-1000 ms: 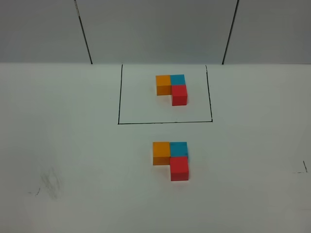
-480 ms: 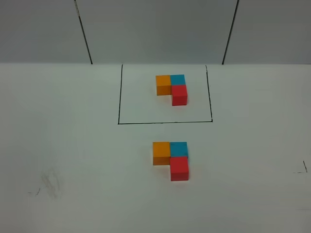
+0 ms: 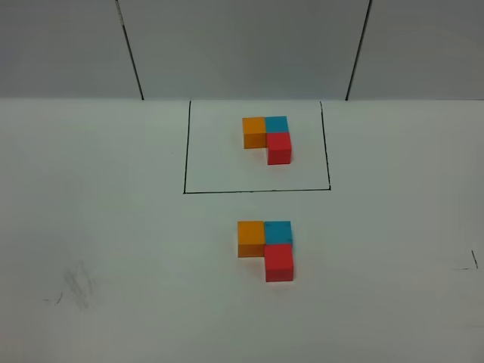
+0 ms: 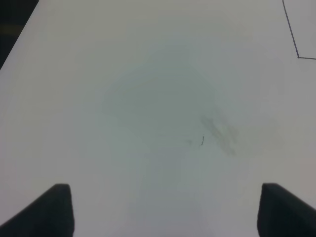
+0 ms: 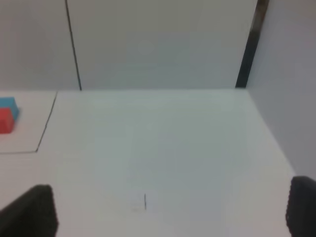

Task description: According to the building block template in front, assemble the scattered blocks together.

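Observation:
The building block template [image 3: 267, 138] is an L of orange, blue and red cubes inside a thin black drawn rectangle [image 3: 257, 191] at the back of the white table. Its blue and red cubes also show in the right wrist view [image 5: 7, 114]. In front of it the unframed orange cube [image 3: 250, 238], blue cube [image 3: 278, 231] and red cube [image 3: 279, 262] touch in the same L shape. Neither gripper shows in the exterior high view. My left gripper [image 4: 165, 210] is open over bare table. My right gripper [image 5: 170, 212] is open over bare table.
Grey smudges mark the table at the front left [image 3: 76, 286], also in the left wrist view [image 4: 219, 132]. A small pen mark sits at the right edge [image 3: 473, 260]. Grey wall panels with dark seams [image 3: 130, 49] stand behind the table.

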Action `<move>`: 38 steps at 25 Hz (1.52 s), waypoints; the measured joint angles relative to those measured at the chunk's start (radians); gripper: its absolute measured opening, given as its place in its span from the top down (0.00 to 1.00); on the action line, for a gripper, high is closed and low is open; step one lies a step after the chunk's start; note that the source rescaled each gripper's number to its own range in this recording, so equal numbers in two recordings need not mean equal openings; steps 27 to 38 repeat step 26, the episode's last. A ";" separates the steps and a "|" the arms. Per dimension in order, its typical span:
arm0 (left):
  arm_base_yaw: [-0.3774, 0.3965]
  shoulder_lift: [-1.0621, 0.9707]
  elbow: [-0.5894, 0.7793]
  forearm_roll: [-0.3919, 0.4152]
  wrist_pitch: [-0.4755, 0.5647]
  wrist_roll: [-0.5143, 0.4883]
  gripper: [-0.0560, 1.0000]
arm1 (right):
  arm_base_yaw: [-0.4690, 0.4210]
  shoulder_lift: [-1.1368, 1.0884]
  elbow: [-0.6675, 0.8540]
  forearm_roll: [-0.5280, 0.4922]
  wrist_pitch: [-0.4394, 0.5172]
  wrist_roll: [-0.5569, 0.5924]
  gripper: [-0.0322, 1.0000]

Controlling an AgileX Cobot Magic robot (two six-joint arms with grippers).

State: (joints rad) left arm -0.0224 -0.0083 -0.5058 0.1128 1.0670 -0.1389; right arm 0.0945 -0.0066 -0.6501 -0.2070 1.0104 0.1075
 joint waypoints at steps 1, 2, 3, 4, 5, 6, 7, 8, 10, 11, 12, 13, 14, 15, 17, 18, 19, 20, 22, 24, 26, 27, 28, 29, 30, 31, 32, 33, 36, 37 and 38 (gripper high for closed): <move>0.000 0.000 0.000 0.000 0.000 0.000 0.31 | 0.000 0.000 0.024 0.007 0.012 0.016 0.10; 0.000 0.000 0.000 0.000 0.000 0.000 0.31 | 0.000 0.000 0.040 0.014 0.022 0.025 0.10; 0.000 0.000 0.000 0.000 0.000 0.000 0.31 | 0.000 -0.001 0.059 0.019 0.028 0.029 0.11; 0.000 0.000 0.000 0.000 0.000 0.000 0.31 | 0.000 -0.001 0.076 0.020 0.032 0.029 0.11; 0.000 0.000 0.000 0.000 0.000 0.000 0.31 | 0.000 -0.001 0.097 0.020 0.033 0.031 0.11; 0.000 0.000 0.000 0.000 0.000 0.000 0.31 | 0.000 -0.001 0.117 0.021 0.038 0.031 0.11; 0.000 0.000 0.000 0.000 0.000 0.000 0.31 | 0.000 -0.001 0.130 0.021 0.048 0.029 0.12; 0.000 0.000 0.000 0.000 0.000 0.000 0.31 | 0.000 -0.001 0.140 0.022 0.056 0.026 0.12; 0.000 0.000 0.000 0.000 0.000 0.001 0.31 | 0.000 -0.001 0.144 0.024 0.062 0.021 0.13; 0.000 0.000 0.000 0.000 0.000 0.001 0.31 | 0.000 -0.001 0.144 0.028 0.062 0.013 0.13; 0.000 0.000 0.000 0.000 0.000 0.001 0.31 | 0.000 -0.001 0.145 0.035 0.062 0.001 0.14; 0.000 0.000 0.000 0.000 0.000 0.001 0.31 | 0.000 -0.001 0.145 0.048 0.062 -0.019 0.15; 0.000 0.000 0.000 0.000 0.000 0.001 0.31 | 0.000 -0.001 0.145 0.059 0.062 -0.041 0.16; 0.000 0.000 0.000 0.000 0.000 0.001 0.31 | 0.000 -0.001 0.145 0.066 0.061 -0.059 0.18; 0.000 0.000 0.000 0.000 0.000 0.001 0.31 | 0.000 -0.001 0.145 0.074 0.061 -0.085 0.22; 0.000 0.000 0.000 0.000 0.000 0.001 0.31 | 0.000 -0.001 0.145 0.074 0.061 -0.087 0.25; 0.000 0.000 0.000 0.000 0.000 0.001 0.31 | 0.000 -0.001 0.146 0.074 0.061 -0.088 0.27; 0.000 0.000 0.000 0.000 0.000 0.001 0.31 | 0.000 -0.001 0.146 0.074 0.061 -0.089 0.30; 0.000 0.000 0.000 0.000 0.000 0.001 0.31 | 0.000 -0.001 0.146 0.074 0.061 -0.089 0.35; 0.000 0.000 0.000 0.000 0.000 0.001 0.31 | 0.000 -0.001 0.146 0.074 0.061 -0.089 0.41; 0.000 0.000 0.000 0.000 0.000 0.001 0.31 | 0.000 -0.001 0.146 0.074 0.061 -0.089 0.46; 0.000 0.000 0.000 0.000 0.000 0.001 0.31 | 0.000 -0.001 0.146 0.074 0.061 -0.089 0.46; 0.000 0.000 0.000 0.000 0.000 0.001 0.31 | 0.000 -0.001 0.146 0.074 0.061 -0.089 0.46; 0.000 0.000 0.000 0.000 0.000 0.001 0.31 | 0.000 -0.001 0.146 0.074 0.061 -0.089 0.46; 0.000 0.000 0.000 0.000 0.000 0.001 0.31 | 0.000 -0.001 0.146 0.074 0.061 -0.089 0.46; 0.000 0.000 0.000 0.000 0.000 0.001 0.31 | 0.000 -0.001 0.146 0.074 0.061 -0.089 0.46; 0.000 0.000 0.000 0.000 0.000 0.001 0.31 | 0.000 -0.001 0.146 0.074 0.061 -0.089 0.46; 0.000 0.000 0.000 0.000 0.000 0.001 0.31 | 0.000 -0.001 0.146 0.074 0.061 -0.089 0.46; 0.000 0.000 0.000 0.000 0.000 0.001 0.31 | 0.000 -0.001 0.146 0.074 0.061 -0.089 0.46; 0.000 0.000 0.000 0.000 0.000 0.001 0.31 | 0.000 -0.001 0.146 0.074 0.061 -0.089 0.46; 0.000 0.000 0.000 0.000 0.000 0.001 0.31 | 0.000 -0.001 0.146 0.074 0.061 -0.089 0.46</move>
